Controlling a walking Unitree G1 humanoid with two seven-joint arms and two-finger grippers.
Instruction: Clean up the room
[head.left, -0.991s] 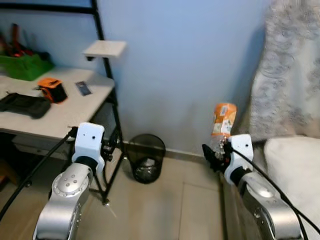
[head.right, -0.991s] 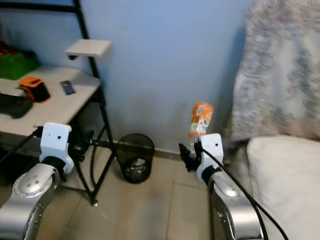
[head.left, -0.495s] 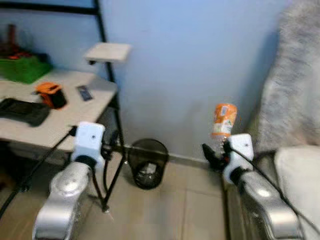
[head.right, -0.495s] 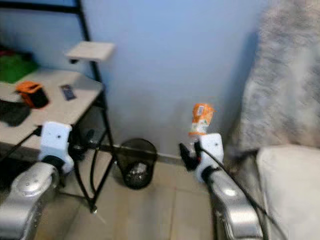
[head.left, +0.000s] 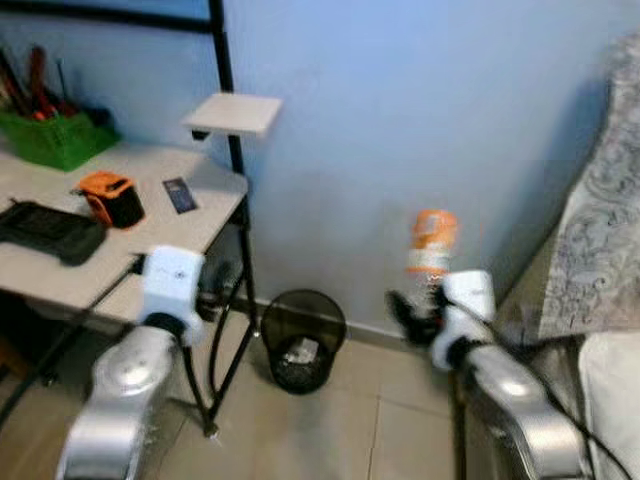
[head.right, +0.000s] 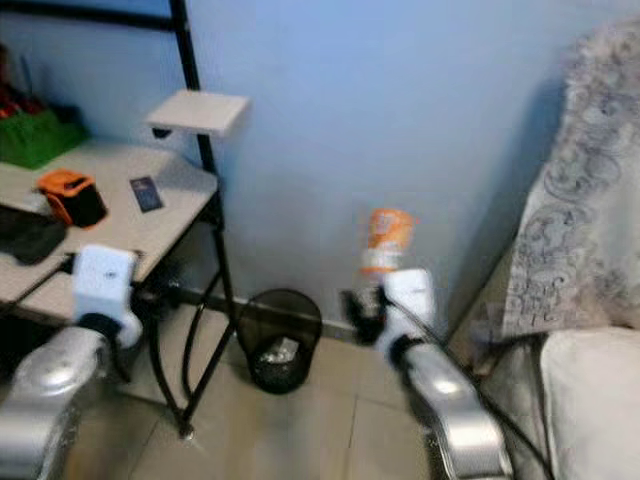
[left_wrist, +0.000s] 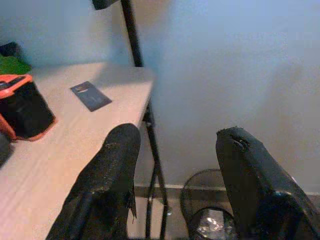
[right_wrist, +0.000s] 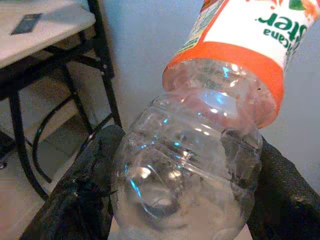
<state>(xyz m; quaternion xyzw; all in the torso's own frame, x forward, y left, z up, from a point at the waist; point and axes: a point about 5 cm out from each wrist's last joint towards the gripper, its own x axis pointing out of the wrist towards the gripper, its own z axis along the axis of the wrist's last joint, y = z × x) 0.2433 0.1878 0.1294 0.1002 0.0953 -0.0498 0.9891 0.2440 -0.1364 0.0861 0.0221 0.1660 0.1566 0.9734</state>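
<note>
Holding clear bottle (right_wrist: 200, 150) with orange label upside down in our right gripper (head.left: 415, 312), fingers clamped on either side of its lower body. Bottle up in air near blue wall, right of black wire bin (head.left: 303, 337) on floor. Our left gripper (left_wrist: 180, 185) spread apart, holding nothing, beside desk (head.left: 150, 225).

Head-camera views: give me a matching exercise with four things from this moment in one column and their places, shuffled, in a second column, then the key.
Things:
1. plastic bottle
2. black wire bin
3. orange and black device
4. green basket

Places:
A. at the back of the desk, against the wall
B. on the floor by the wall, beside the desk leg
C. held in the right gripper
D. on the desk top, next to a dark card

Pairs: 1-C, 2-B, 3-D, 4-A
</note>
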